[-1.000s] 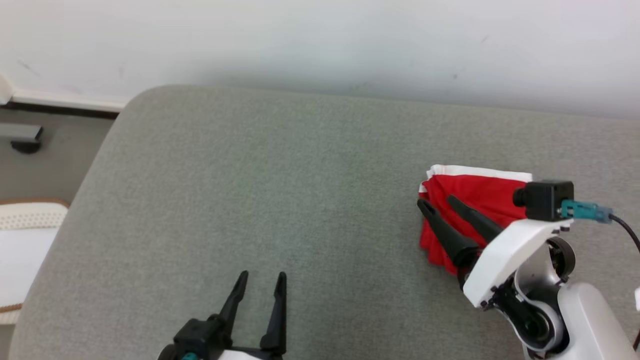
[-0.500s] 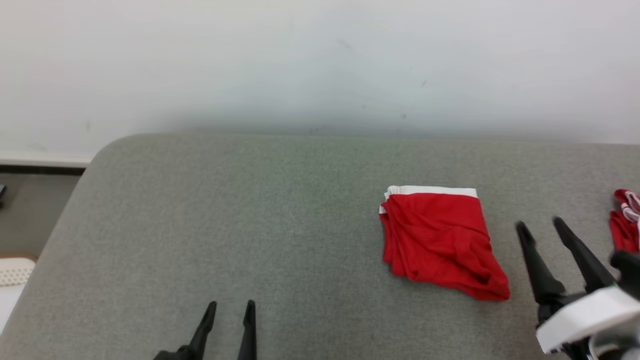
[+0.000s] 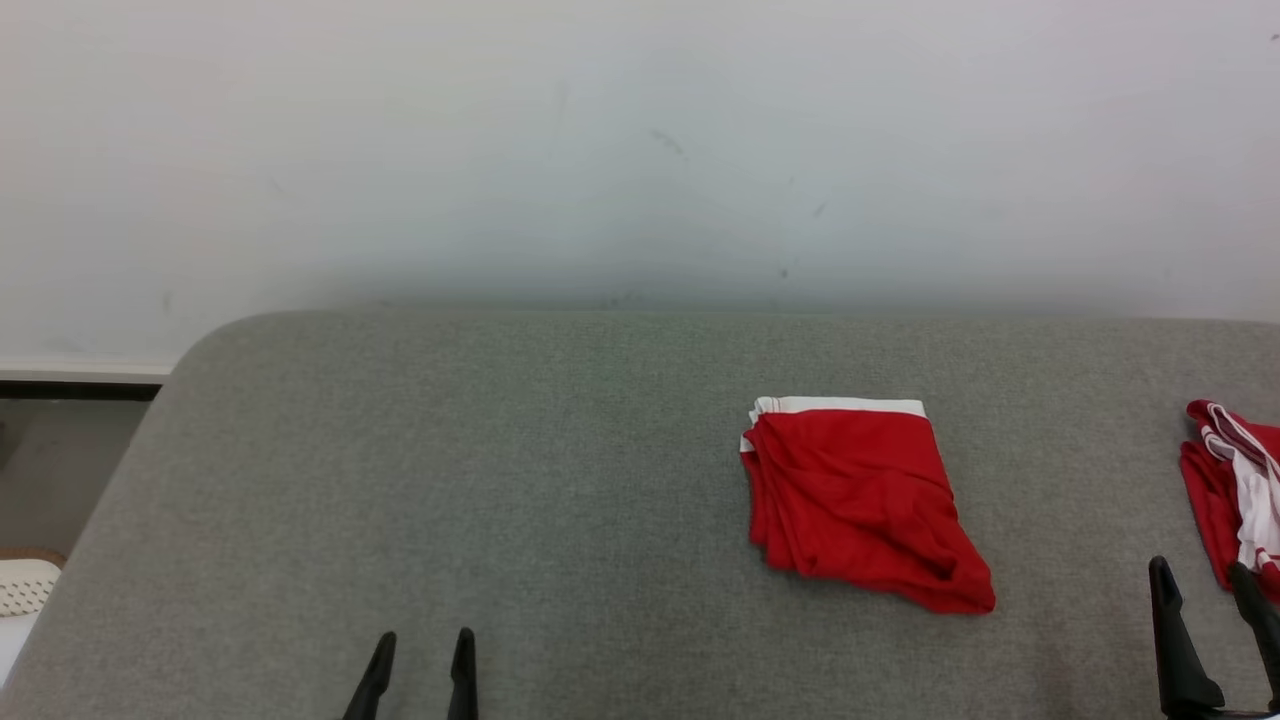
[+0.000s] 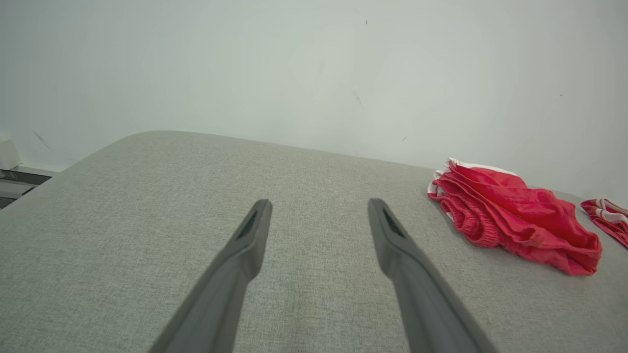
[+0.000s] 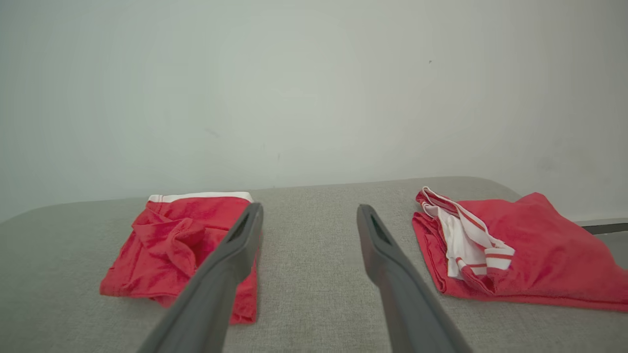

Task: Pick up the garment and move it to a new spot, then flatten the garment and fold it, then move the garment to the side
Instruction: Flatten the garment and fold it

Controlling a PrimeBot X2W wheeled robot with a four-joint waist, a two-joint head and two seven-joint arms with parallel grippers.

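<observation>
I see the folded red garment point(image 3: 860, 505) lying on the grey cushion point(image 3: 450, 470) at about 4 o'clock from centre, its white waistband point(image 3: 840, 406) toward the wall point(image 3: 640, 150). My left gripper point(image 3: 424, 645) sits at 7 o'clock, jaws apart and empty. My right gripper point(image 3: 1200, 575), at 4 o'clock, is spread wide too and holds nothing. A 2nd red-and-white garment point(image 3: 1235, 490) lies just beside it at 3 o'clock.

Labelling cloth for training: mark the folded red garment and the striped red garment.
folded red garment point(image 3: 860, 505), head view, middle of its top layer.
striped red garment point(image 5: 549, 250), right wrist view, plain red part.
</observation>
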